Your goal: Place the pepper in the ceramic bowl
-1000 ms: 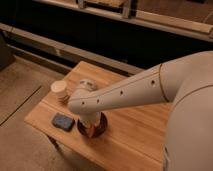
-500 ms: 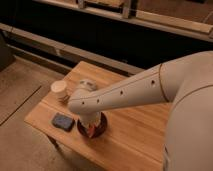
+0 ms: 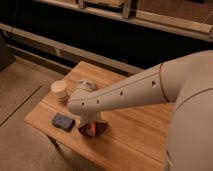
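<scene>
Camera view: the gripper [image 3: 93, 125] hangs right over the ceramic bowl [image 3: 99, 130] near the front edge of the wooden table [image 3: 135, 140], and the arm hides its tip. A red-orange patch there looks like the pepper [image 3: 93, 130], low in the bowl. Keep it centred over the bowl, clear of the rim, and lift straight up afterwards. Beside the bowl lies a sponge [image 3: 63, 121]; behind it stands a pale cup [image 3: 60, 90]. You'll find no readable writing anywhere.

Pale, smooth planked wood for the table [image 3: 135, 135]. Matt off-white plastic shell on the arm [image 3: 125, 92], hiding the gripper [image 3: 93, 121] (down over the bowl). Glossy dark ceramic bowl [image 3: 85, 131] beneath the jaws; red-orange pepper [image 3: 93, 130] inside. Matt blue-grey sponge [image 3: 63, 121] just beside.
</scene>
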